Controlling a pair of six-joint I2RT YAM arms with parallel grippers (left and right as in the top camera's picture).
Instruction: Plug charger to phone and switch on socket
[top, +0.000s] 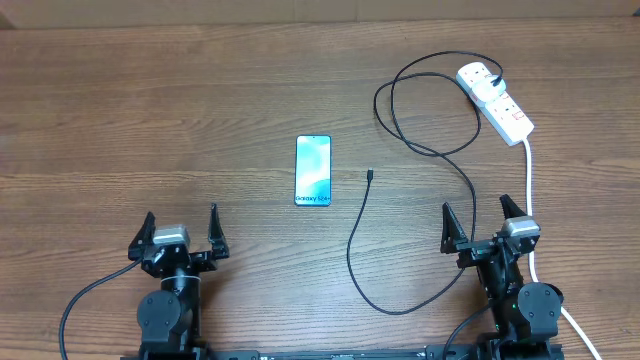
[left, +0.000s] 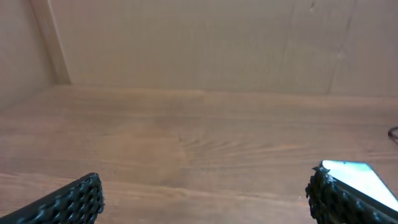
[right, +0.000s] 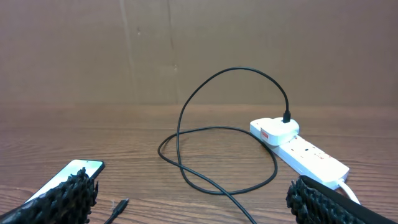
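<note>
Overhead view, near edge first: left gripper (top: 181, 213) sits low left, jaws spread fully wide, nothing between them. Right gripper (top: 475, 204) sits low right, also fully wide and holding nothing. Both hover over the wood table (top: 120, 110), well apart from each other.

Between them, a bit further out, the charger cable (top: 352, 240) curves in a loop near the right arm, then runs up to its connector tip (top: 370, 175). The tip lies loose on the table, just right of the phone (top: 313, 171), near it but not touching. The phone lies flat, screen up, lit blue, at table centre, ahead of both grippers and between them.

Further out on the right, the cable makes a big loop and ends in a black plug (top: 495, 79) seated at the far end of the power strip (top: 500, 103). The strip lies at an angle in the far right corner. Its white cord (top: 529, 190) runs back toward the near edge, passing the right arm.

Left wrist view: textured fingers (left: 74, 202) far apart, phone corner (left: 357, 173) showing by the right-hand one.

Right wrist view: fingers (right: 65, 198) far apart, connector tip (right: 120, 206) and phone (right: 71, 174) near, cable (right: 186, 134) arching up to the plug (right: 286, 117), strip (right: 308, 154) beyond. Switch position: cannot tell.
</note>
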